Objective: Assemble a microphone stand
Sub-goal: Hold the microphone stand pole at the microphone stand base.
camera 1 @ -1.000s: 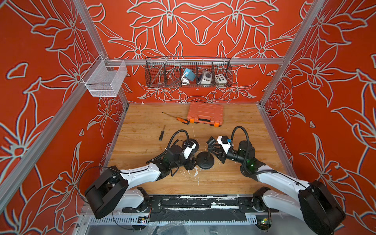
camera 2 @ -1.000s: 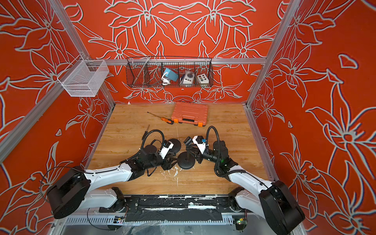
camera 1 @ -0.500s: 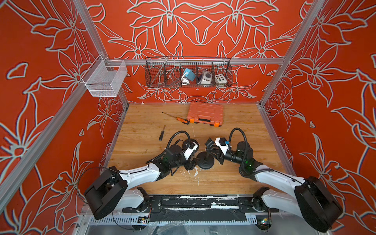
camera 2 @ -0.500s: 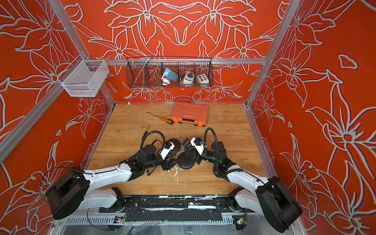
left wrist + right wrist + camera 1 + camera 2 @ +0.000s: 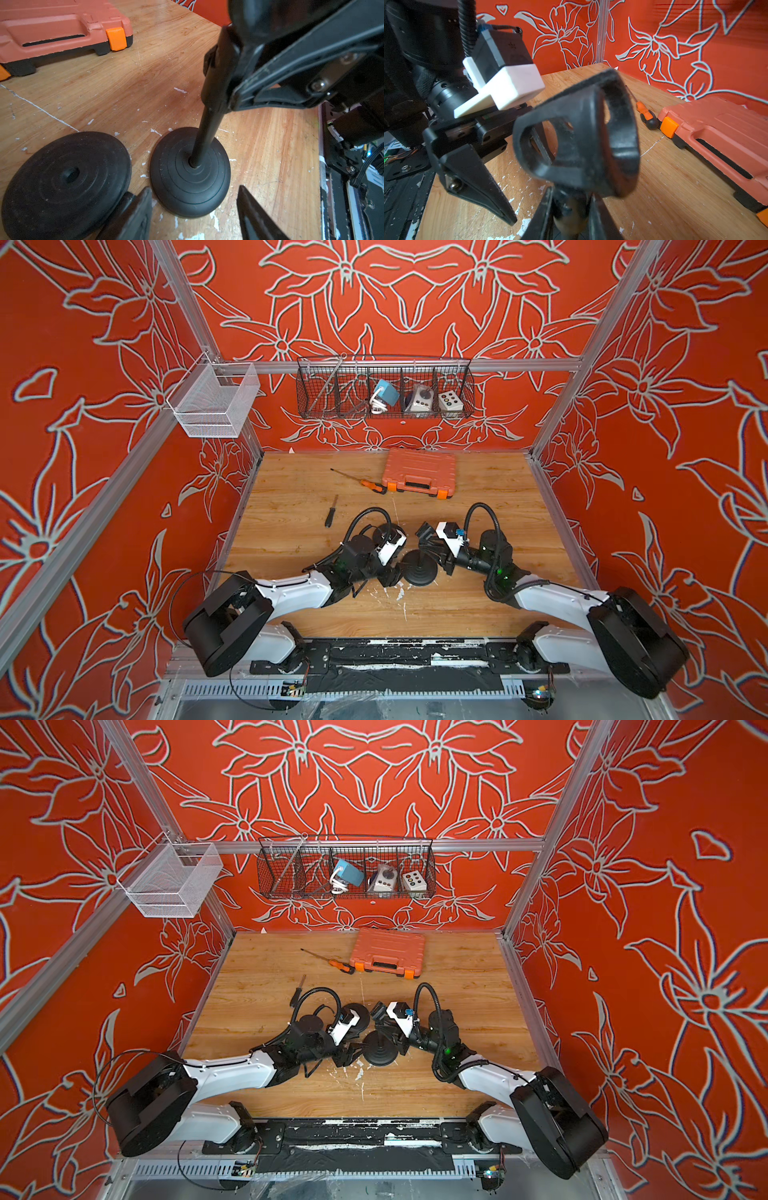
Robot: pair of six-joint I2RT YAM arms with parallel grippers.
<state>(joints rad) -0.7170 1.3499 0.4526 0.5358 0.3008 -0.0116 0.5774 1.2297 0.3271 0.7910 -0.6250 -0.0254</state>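
Note:
A round black base [image 5: 419, 570] sits on the wooden table with a thin black pole [image 5: 204, 133] standing in its centre hole. The pole carries a black microphone clip [image 5: 581, 141] at its top. My right gripper [image 5: 572, 218] is shut on the pole just below the clip, and shows in both top views [image 5: 430, 549] [image 5: 392, 1036]. My left gripper [image 5: 193, 209] is open and held above the table, with its fingertips [image 5: 143, 199] on either side of the base's near edge, not touching it. A second black base [image 5: 66, 178], its hole empty, lies beside the first.
An orange tool case [image 5: 419, 475] lies at the back of the table, with an orange-handled screwdriver [image 5: 361, 482] next to it. A black screwdriver [image 5: 331, 512] lies further left. A wire basket [image 5: 384, 387] and a white mesh basket [image 5: 214, 400] hang on the walls.
The right wrist has shifted a little to the left over the base, still holding the pole. The left gripper and both bases have not moved.

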